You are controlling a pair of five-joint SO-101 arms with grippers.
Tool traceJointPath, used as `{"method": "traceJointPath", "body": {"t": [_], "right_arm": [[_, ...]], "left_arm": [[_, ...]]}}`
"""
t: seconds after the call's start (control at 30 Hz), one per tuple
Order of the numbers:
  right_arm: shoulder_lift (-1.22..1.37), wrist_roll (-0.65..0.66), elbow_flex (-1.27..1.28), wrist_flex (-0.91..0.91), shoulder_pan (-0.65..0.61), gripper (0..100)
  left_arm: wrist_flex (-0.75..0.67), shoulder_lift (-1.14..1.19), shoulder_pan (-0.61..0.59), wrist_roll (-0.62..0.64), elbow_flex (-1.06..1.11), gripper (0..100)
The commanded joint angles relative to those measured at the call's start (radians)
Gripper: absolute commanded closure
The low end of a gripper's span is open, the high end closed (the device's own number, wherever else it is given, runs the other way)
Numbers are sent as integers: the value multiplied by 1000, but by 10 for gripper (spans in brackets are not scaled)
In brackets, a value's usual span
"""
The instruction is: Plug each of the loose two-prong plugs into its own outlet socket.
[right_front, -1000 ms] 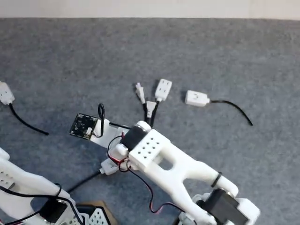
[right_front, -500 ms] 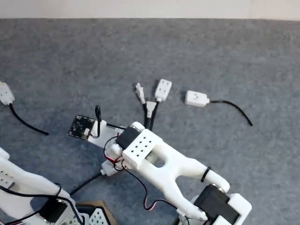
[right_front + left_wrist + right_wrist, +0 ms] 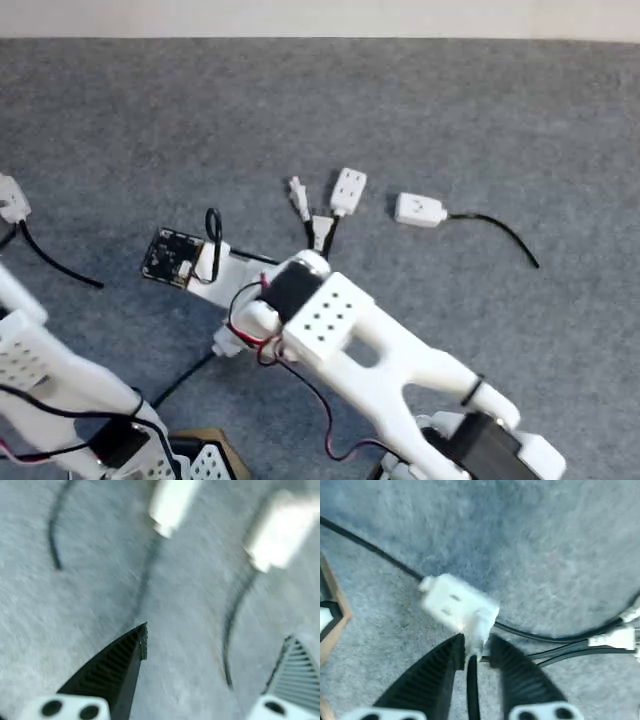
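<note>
My right gripper (image 3: pixel 475 646) is opening around a white two-prong plug (image 3: pixel 479 625) with a black cord, and the plug's front is pressed against a white outlet socket (image 3: pixel 451 602). In the high view that socket (image 3: pixel 228 346) peeks out from under the right arm (image 3: pixel 335 322). Two loose plugs (image 3: pixel 298 193) (image 3: pixel 321 232) lie beyond it, beside two more sockets (image 3: pixel 347 189) (image 3: pixel 420 209). Another socket (image 3: pixel 9 198) lies at the far left. My left gripper (image 3: pixel 217 632) is open above the carpet, with two blurred white sockets (image 3: pixel 172 502) (image 3: pixel 280 530) ahead of it.
Grey carpet (image 3: pixel 480 120) covers the whole table. A brown box (image 3: pixel 205 448) sits at the front edge between the arm bases; its corner (image 3: pixel 330 605) lies close to the plug in my right gripper. Black cords (image 3: pixel 505 235) trail from each socket.
The left arm has swung up along the left edge. The right arm rose slightly over the socket, its gripper opening around the plug.
</note>
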Motion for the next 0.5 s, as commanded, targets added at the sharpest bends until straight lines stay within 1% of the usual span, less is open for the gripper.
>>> {"method": "traceJointPath", "body": {"t": [0.0, 0.1, 0.17, 0.37, 0.47], "right_arm": [[-107, 9, -58, 44, 13, 763], [-179, 9, -54, 42, 13, 745], [-234, 9, -54, 44, 16, 745], [-377, 9, -48, 44, 110, 745], [-390, 9, -45, 70, 122, 745]], "left_arm": [[95, -47, 127, 15, -53, 600], [95, -74, 208, 66, -1, 600], [95, -110, 260, 71, 59, 600], [95, -251, 458, 64, 323, 600], [95, -320, 524, 63, 420, 601]]}}
